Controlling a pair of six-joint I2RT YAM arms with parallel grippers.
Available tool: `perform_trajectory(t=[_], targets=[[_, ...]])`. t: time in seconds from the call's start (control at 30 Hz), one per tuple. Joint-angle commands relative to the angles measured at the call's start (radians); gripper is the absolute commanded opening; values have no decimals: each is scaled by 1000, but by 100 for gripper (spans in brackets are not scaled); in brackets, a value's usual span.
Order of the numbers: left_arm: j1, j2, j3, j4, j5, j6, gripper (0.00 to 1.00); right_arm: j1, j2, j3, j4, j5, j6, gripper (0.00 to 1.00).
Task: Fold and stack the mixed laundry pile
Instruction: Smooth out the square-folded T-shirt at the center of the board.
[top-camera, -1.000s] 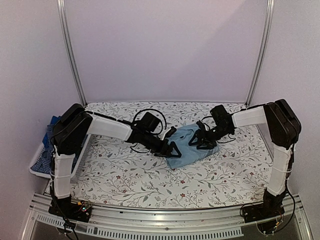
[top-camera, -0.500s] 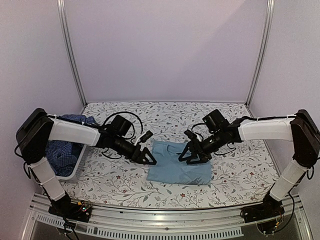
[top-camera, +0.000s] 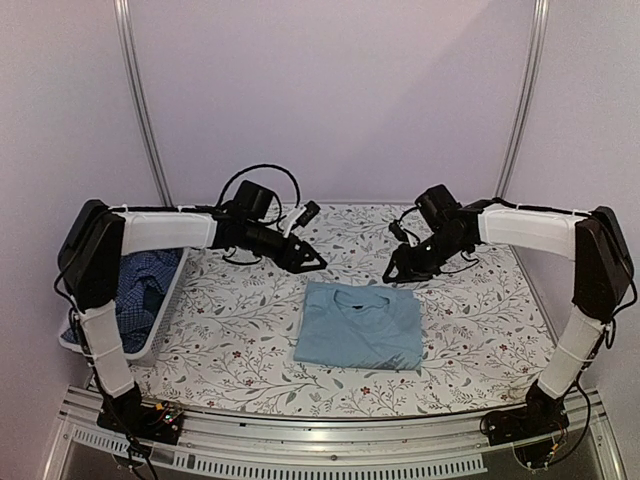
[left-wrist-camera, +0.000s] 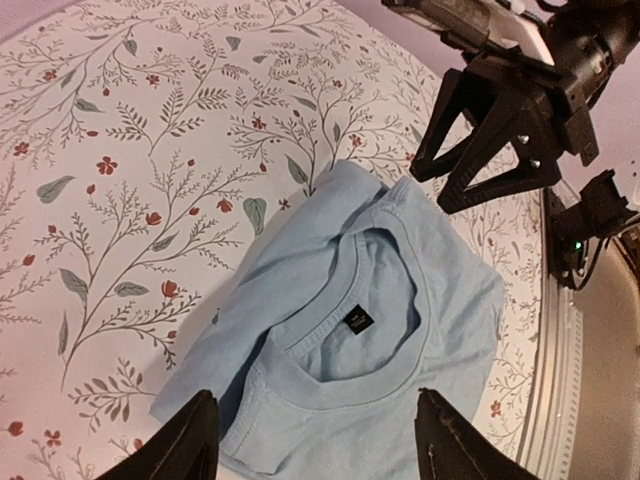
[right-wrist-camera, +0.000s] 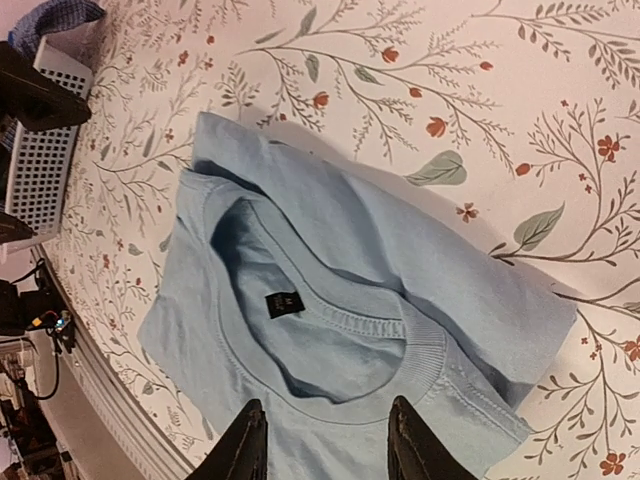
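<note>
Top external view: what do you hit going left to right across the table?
Basket → left gripper → right gripper. Light-blue shirt left out: it lies nearer, and its width overlaps both grippers.

White arms (top-camera: 165, 228), black claws (top-camera: 314, 264), apparently looping cables (top-camera: 262, 167).

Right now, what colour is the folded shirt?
The shirt is plain light blue, clearest from the left wrist.

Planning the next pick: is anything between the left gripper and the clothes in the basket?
Nothing visible does. The left gripper hangs over the flowered tablecloth, behind the folded shirt. The clothes lie in the basket at the table's left edge, with only its white wall around them.
</note>
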Motion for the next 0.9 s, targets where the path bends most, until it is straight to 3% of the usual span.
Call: perform_trajectory(t=[0.0, 0.17, 0.33, 0.87], targets=[[-11, 123, 72, -81, 0, 154, 63, 2, 92, 42, -71, 106, -83, 39], [-39, 199, 128, -133, -17, 225, 53, 4, 163, 48, -78, 116, -108, 36], [-57, 240, 141, -146, -39, 263, 49, 3, 183, 39, -72, 125, -118, 36], [-79, 289, 205, -156, -150, 289, 58, 5, 261, 89, -70, 146, -101, 39]])
